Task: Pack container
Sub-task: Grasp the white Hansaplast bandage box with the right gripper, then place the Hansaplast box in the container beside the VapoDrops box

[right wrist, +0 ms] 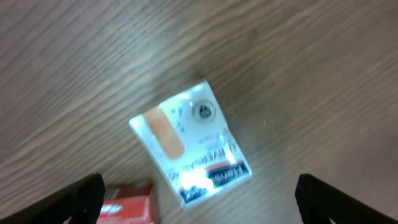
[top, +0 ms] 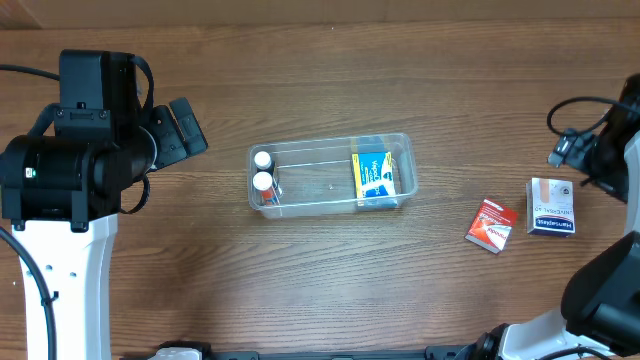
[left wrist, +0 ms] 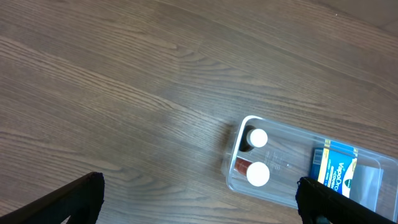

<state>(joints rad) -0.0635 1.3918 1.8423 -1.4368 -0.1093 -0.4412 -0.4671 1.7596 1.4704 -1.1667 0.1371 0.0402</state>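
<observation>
Container (top: 320,178) at table (top: 330,80) ctr (edges far)

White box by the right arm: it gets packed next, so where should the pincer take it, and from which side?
From straight above, probably, with the right pincer closing across the two long edges of the white box. It lies flat, label up, and those edges look free; the red box sits off one corner.

Found container (left wrist: 283,146) cropped by right and bottom edges of left wrist view. Found red box (right wrist: 127,208) mostly lost below right wrist frame. Could not read blurred, glare-washed print on white box (right wrist: 189,149). Saw two bottles (top: 263,182) overhead largely hidden beneath white caps.
</observation>
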